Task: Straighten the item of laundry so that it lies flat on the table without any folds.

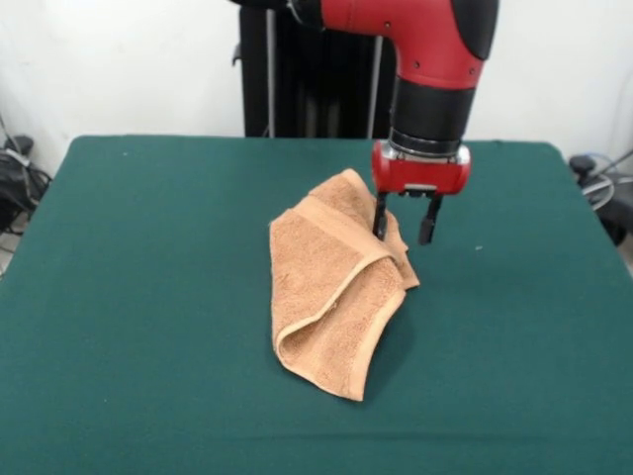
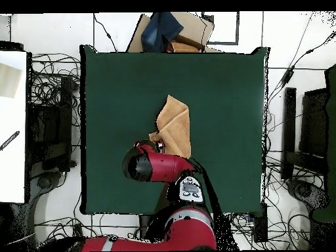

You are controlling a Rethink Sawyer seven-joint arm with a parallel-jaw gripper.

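One hand towel (image 1: 331,292) lies on the desk (image 1: 138,297), near the middle of the green cloth and a little toward the robot's side. It is light orange-tan terry and it is not flat: the cloth is folded over itself into a rough wedge, with one flat woven band running across the upper layer and a doubled edge curling round at the end nearest the front camera. One corner sticks out to the side just beneath the gripper (image 1: 405,229).

There is one arm (image 1: 425,49), red and black, coming down from above the far part of the towel. Its one gripper hangs at the towel's far corner with two dark fingers (image 1: 380,218) pointing down and a clear gap between them, so it stands open at a middling width. One finger is at the towel's folded edge and seems to touch it or sit just in front of it; the other is over bare green cloth beside the towel. Nothing is clamped between them.

From overhead, the towel (image 2: 174,125) shows as one narrow tan shape in the middle of the desk (image 2: 223,85), with the arm's (image 2: 154,165) red wrist covering its end nearest the robot's base. The gripper itself is hidden under the arm there.
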